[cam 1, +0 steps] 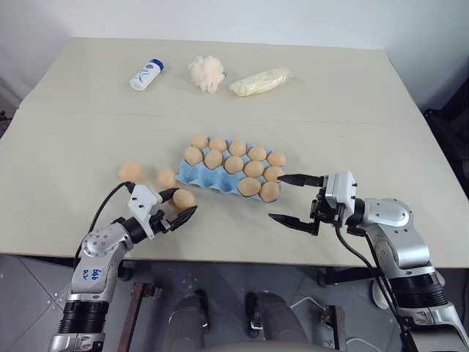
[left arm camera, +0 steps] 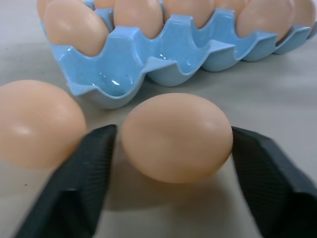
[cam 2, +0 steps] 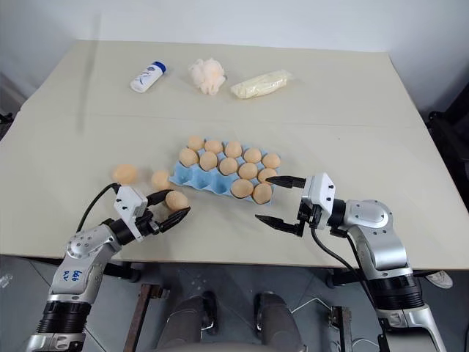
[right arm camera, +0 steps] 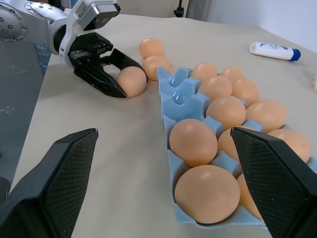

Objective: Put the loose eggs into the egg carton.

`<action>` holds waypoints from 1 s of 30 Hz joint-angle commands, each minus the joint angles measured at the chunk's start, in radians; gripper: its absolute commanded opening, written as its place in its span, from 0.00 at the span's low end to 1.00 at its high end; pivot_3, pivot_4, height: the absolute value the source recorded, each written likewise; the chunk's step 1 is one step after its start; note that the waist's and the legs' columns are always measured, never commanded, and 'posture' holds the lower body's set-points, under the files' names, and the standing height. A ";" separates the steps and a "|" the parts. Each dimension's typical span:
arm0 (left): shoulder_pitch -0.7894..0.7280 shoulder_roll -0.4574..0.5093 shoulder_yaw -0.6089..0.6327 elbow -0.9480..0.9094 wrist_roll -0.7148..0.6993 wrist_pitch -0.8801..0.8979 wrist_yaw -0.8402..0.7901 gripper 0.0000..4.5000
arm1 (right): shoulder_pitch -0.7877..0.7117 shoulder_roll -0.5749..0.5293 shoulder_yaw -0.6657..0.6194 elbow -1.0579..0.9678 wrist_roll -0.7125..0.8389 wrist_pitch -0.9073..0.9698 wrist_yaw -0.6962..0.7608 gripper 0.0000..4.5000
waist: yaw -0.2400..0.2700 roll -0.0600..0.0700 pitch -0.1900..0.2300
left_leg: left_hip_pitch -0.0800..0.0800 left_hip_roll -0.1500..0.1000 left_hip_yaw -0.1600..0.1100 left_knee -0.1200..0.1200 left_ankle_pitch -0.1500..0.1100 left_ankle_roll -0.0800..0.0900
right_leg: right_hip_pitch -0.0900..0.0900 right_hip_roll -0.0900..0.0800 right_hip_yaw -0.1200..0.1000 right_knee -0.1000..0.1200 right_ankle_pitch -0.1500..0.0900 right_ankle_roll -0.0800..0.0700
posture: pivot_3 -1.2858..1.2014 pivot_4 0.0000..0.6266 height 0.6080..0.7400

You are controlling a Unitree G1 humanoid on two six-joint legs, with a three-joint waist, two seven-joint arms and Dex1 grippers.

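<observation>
step: grasp | left tool (cam 1: 178,211) flanks nearest loose egg (cam 1: 184,199) on tabletop (cam 1: 330,110), grip unconfirmed; right tool (cam 1: 294,199) spread beside egg carton (cam 1: 192,172) | next: pinch gently; lift to empty near cup

— How is the left pincer (cam 1: 178,210) set?
— Low over the table's near edge, its fingers (left arm camera: 81,168) open around an egg (left arm camera: 177,137).
— And the right pincer (cam 1: 294,199)?
— Level, pointing toward the left arm, fingers spread wide, gripping nothing.
</observation>
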 commanded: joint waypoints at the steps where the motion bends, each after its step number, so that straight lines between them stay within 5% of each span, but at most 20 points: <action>1: -0.014 -0.006 -0.014 -0.009 0.005 -0.029 -0.011 0.55 | -0.004 0.007 -0.011 -0.029 0.012 -0.005 -0.011 1.00 | 0.000 0.000 0.000 | 0.000 0.000 0.000 0.000 0.000 0.000 | 0.000 0.000 0.000 0.000 0.000 0.000 | 0.52 0.24 1.00; 9: -0.060 -0.025 -0.030 -0.148 -0.078 -0.010 -0.061 0.52 | 0.015 -0.006 -0.025 -0.039 0.009 -0.001 -0.027 1.00 | 0.000 0.000 0.000 | 0.000 0.000 0.000 0.000 0.000 0.000 | 0.000 0.000 0.000 0.000 0.000 0.000 | 0.52 0.24 1.00; 21: -0.379 -0.166 -0.191 0.190 0.049 -0.082 -0.081 0.52 | 0.141 -0.021 -0.080 -0.168 0.006 0.025 -0.141 1.00 | 0.019 0.000 0.000 | -0.001 -0.001 0.001 0.003 0.002 0.007 | 0.001 0.001 0.001 0.000 0.002 0.004 | 0.52 0.24 1.00; 28: -0.367 -0.108 -0.142 0.186 0.036 -0.096 -0.104 0.99 | 0.196 -0.008 -0.092 -0.226 0.009 0.035 -0.197 1.00 | 0.021 0.000 0.000 | -0.001 -0.001 0.000 0.003 0.002 0.005 | 0.001 0.002 0.000 0.000 0.002 0.004 | 0.52 0.24 1.00; 30: -0.311 -0.044 -0.081 0.142 0.005 -0.110 -0.128 0.99 | 0.191 -0.005 -0.082 -0.219 0.007 0.032 -0.197 1.00 | 0.015 0.000 0.000 | -0.001 -0.001 0.000 0.003 0.001 0.003 | 0.001 0.001 0.001 0.000 0.002 0.004 | 0.52 0.24 1.00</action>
